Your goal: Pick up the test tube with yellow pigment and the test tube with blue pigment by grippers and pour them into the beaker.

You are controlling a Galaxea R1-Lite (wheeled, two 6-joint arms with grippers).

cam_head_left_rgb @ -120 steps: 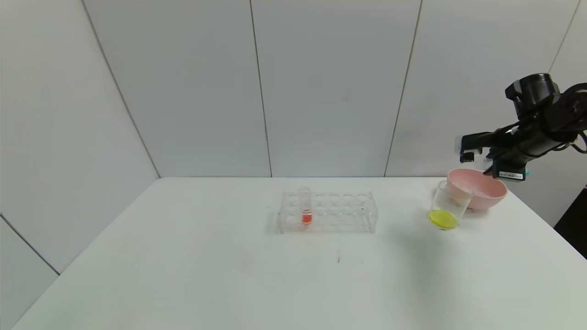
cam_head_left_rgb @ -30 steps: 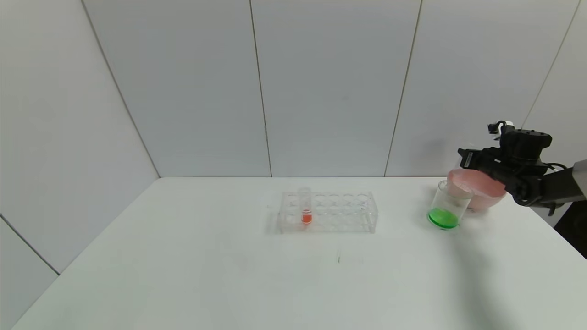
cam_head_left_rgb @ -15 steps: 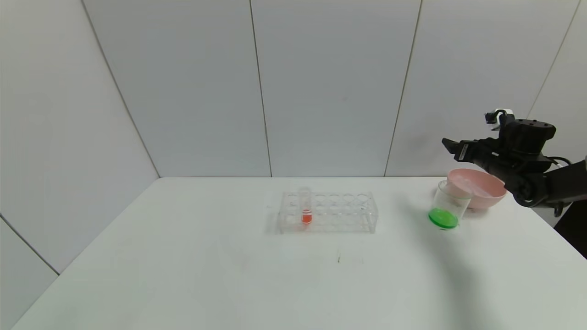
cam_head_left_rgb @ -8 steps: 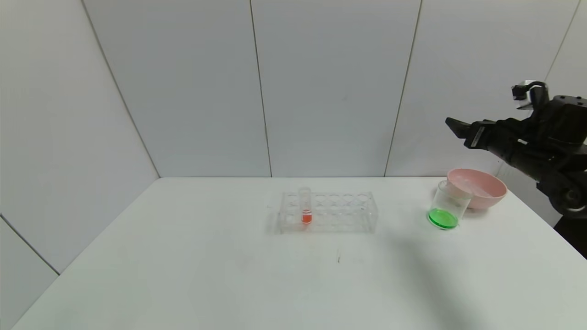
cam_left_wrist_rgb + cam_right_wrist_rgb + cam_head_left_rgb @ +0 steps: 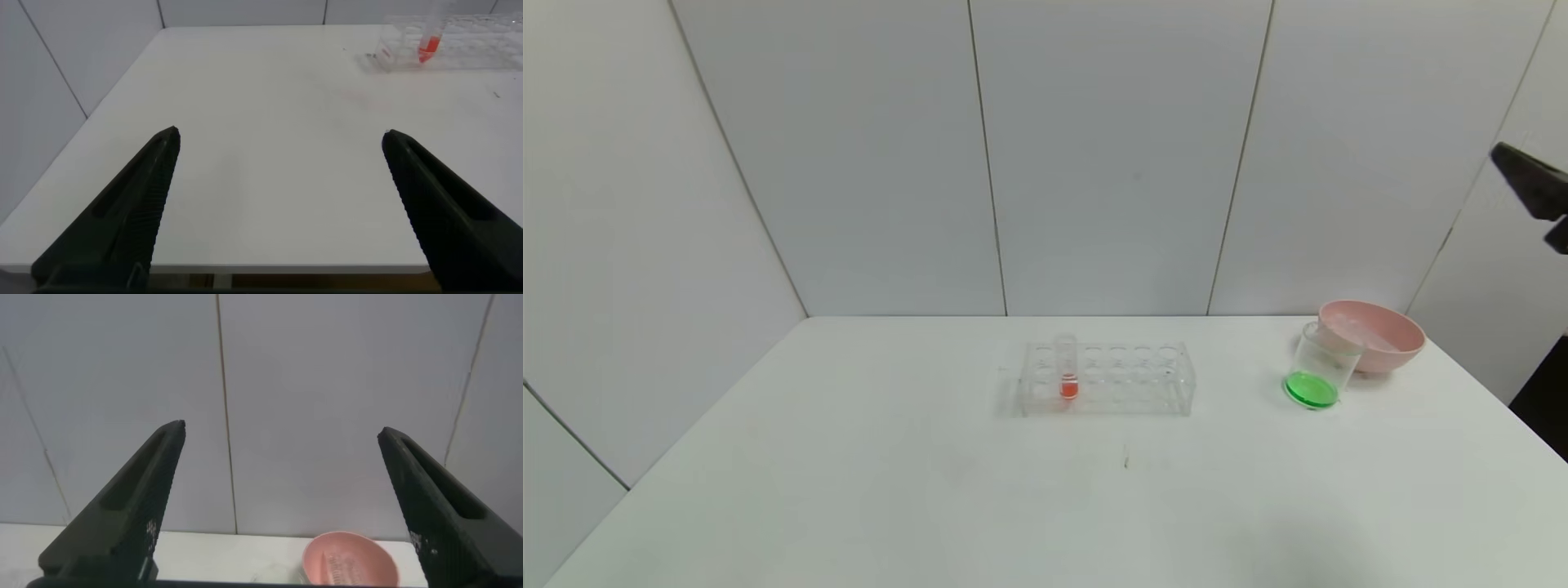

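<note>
The clear beaker (image 5: 1313, 369) stands at the table's right, holding green liquid, and touches the pink bowl (image 5: 1376, 347). No tube with yellow or blue liquid shows. A pale, clear tube-like thing lies inside the bowl (image 5: 347, 559). My right gripper (image 5: 1534, 192) is high at the right edge of the head view, well above and to the right of the bowl. It is open and empty in the right wrist view (image 5: 282, 429). My left gripper (image 5: 280, 133) is open and empty above the table's near left part, out of the head view.
A clear multi-hole rack (image 5: 1107, 378) stands mid-table with one orange-red tube (image 5: 1067, 371) upright in it; the rack also shows in the left wrist view (image 5: 458, 37). Grey wall panels stand behind the table (image 5: 849, 490).
My right gripper has risen and drawn back to the right, away from above the bowl. The beaker's liquid was yellow eight seconds ago and is green now.
</note>
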